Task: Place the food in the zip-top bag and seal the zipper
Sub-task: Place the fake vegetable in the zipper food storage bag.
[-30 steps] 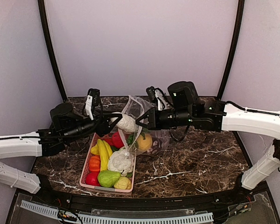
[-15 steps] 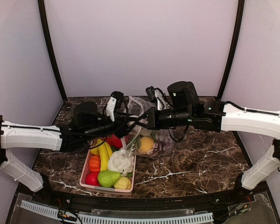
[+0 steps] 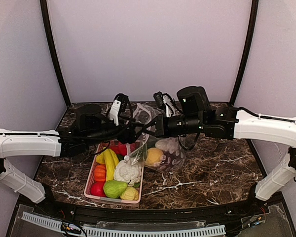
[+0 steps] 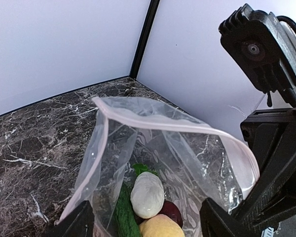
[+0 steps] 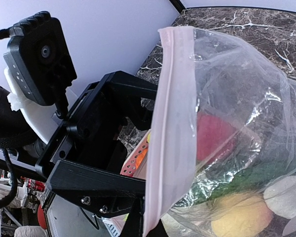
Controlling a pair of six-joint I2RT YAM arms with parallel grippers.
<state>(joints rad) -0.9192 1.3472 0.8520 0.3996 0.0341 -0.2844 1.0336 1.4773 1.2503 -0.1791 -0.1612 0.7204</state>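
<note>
The zip-top bag (image 3: pixel 160 148) hangs open at mid-table, held by its mouth edge. My right gripper (image 3: pixel 151 129) is shut on the pale pink zipper (image 5: pixel 175 98), its jaws (image 5: pixel 149 231) pinching the strip. My left gripper (image 3: pixel 133 135) hovers open just over the bag's mouth, and its fingers (image 4: pixel 76 222) straddle the opening with nothing between them. Inside the bag lie a white oval vegetable (image 4: pixel 147 194), a green cucumber (image 4: pixel 123 215), a dark purple eggplant (image 4: pixel 173 212) and a yellow-orange ball (image 4: pixel 160 228). More food fills the pink basket (image 3: pixel 90 178).
The basket stands front left of the bag and holds a yellow banana (image 3: pixel 108 160), a cauliflower (image 3: pixel 127 172), an orange piece (image 3: pixel 99 173), red fruit (image 3: pixel 97 188) and a green piece (image 3: pixel 115 188). Black frame posts (image 3: pixel 54 54) rise at the back corners.
My left gripper carried a white oval vegetable rightward to the bag's mouth and opened. The vegetable now lies inside the bag. The right gripper has kept its hold on the zipper.
</note>
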